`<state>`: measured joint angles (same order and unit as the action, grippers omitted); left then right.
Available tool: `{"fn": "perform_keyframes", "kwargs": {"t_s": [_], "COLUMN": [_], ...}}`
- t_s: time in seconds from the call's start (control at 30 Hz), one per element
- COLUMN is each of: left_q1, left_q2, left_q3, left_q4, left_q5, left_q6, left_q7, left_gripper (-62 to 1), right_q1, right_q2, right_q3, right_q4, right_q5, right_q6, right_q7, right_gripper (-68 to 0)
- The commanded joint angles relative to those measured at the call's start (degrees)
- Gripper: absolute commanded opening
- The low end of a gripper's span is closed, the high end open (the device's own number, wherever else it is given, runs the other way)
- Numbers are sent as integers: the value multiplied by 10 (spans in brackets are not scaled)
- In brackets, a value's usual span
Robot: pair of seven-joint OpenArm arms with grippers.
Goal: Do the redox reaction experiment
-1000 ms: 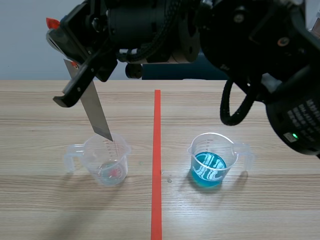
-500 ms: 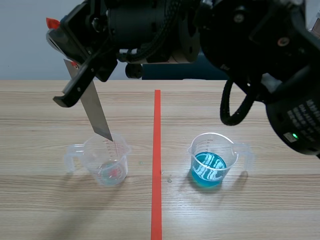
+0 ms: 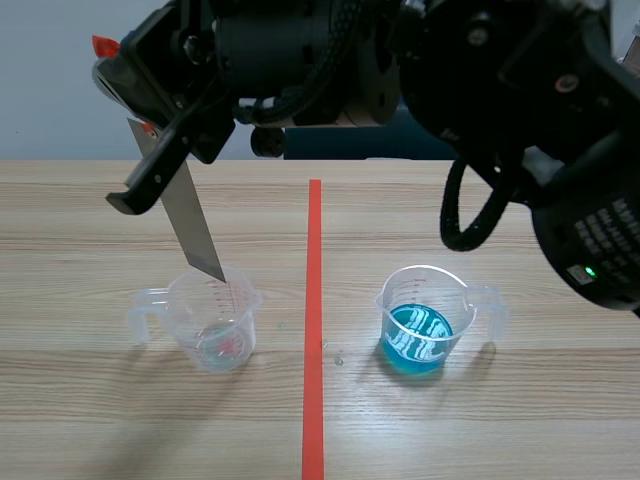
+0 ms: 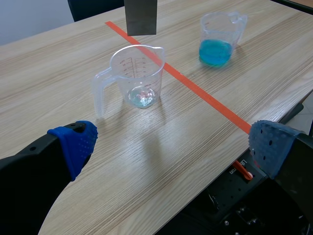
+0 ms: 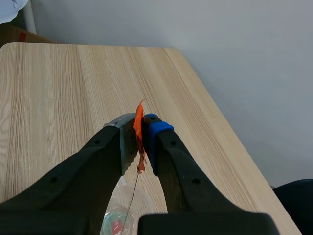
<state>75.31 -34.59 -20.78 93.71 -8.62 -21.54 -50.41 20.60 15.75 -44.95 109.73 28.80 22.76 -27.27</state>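
"Right end effector (image 5: 139, 134) status?"
"Clamped on the orange-tagged metal strip (image 3: 192, 225), which hangs tilted, its tip just over the clear measuring cup (image 3: 215, 320)."
"And the left end effector (image 4: 171, 143)?"
"Fingers spread wide, holding nothing, above the bench (image 3: 520, 420). Blue-liquid cup (image 3: 420, 325) stands at the clear cup's 3 o'clock, across the tape line (image 3: 314, 330)."

No wording can be read. White lettering on the black right arm (image 3: 612, 228), at 3 o'clock in the scene view, is too small to make out, as are the graduation marks printed on the clear measuring cup (image 3: 213, 322) at 8 o'clock
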Motion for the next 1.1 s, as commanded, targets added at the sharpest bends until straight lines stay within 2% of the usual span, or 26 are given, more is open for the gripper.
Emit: {"fn": "perform_keyframes", "kwargs": {"t_s": [0.0, 0.17, 0.27, 0.4, 0.5, 0.73, 0.97, 1.07], "left_q1": [1, 1, 1, 1, 1, -11, -12, -12], "left_q2": [6, 6, 6, 6, 6, 6, 6, 6], "left_q3": [1, 1, 1, 1, 1, 1, 1, 1], "left_q4": [5, 5, 5, 5, 5, 5, 5, 5], "left_q5": [-3, -3, -3, -3, -3, -1, -2, -2], "left_q6": [-2, -2, -2, -2, -2, -3, -3, -3], "left_q7": [-8, -8, -8, -5, -2, 12, 14, 14], "left_gripper": [14, 14, 14, 14, 14, 14, 14, 14], "right_q1": [10, 9, 6, -7, -22, -52, -78, -94], "right_q2": [1, 21, 44, 79, 105, 173, 253, 282], "right_q3": [8, 27, 44, 76, 106, 181, 238, 255], "right_q4": [4, 6, 12, 25, 34, 37, 37, 37], "right_q5": [4, 5, 25, 50, 65, 107, 155, 161], "right_q6": [-3, -2, -1, 24, 30, 73, 96, 99], "right_q7": [10, 18, 24, 30, 35, 54, 84, 97], "right_gripper": [-669, -669, -669, -669, -669, -669, -669, -669]}}
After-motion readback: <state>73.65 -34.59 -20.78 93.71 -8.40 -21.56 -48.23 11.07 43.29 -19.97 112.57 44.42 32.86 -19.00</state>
